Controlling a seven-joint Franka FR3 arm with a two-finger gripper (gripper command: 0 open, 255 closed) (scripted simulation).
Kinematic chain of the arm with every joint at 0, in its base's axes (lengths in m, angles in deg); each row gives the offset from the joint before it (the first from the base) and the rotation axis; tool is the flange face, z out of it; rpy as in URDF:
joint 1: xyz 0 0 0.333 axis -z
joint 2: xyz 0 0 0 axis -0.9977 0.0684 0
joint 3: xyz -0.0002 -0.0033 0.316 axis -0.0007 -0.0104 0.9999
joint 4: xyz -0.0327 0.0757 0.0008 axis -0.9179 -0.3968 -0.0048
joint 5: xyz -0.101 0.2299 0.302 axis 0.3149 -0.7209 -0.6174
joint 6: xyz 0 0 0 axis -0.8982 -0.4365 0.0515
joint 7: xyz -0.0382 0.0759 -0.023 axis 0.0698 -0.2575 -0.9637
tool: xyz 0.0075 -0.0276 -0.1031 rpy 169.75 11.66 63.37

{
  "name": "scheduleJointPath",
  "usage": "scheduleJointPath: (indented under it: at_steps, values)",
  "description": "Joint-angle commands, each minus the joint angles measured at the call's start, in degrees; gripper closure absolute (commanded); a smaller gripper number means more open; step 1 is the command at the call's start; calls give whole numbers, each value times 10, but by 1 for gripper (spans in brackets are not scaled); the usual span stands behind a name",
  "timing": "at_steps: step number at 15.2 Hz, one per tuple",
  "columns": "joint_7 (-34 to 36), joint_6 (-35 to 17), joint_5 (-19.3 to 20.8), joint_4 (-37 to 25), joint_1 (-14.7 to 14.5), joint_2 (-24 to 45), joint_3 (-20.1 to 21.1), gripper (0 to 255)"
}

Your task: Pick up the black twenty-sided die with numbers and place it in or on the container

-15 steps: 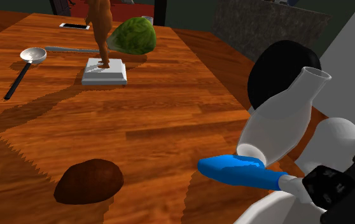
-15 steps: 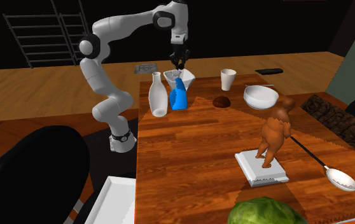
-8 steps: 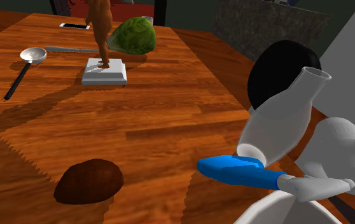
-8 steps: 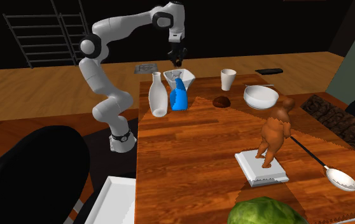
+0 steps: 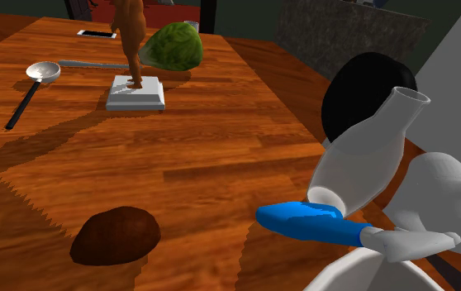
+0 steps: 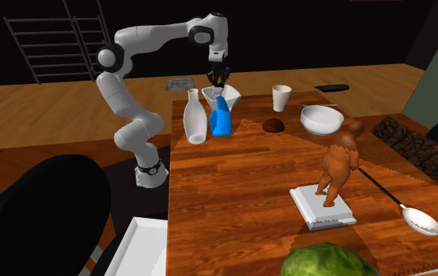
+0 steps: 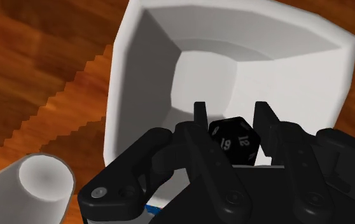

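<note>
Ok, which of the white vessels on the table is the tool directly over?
The square container, right under the tool gripping the black die; the bottle, cup and round bowl stand aside.

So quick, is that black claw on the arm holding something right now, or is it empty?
Gripper: closed on the black twenty-sided die with white numbers, above the open white square-sided container.

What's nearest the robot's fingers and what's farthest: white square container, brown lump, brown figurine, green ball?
Second exterior view, from the fingers holding the black die:
1. White square container, directly below.
2. Brown lump, to that view's right.
3. Brown figurine, on its base.
4. Green ball, table's far end.
</note>
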Motion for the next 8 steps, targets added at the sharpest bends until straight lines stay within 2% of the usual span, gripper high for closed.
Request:
scheduleJointPath:
  at_steps: [1,8]
  values:
    - [-4,-14,-5,20,-3,-6,3,255]
    - [-6,-19,-7,26,-4,-8,4,255]
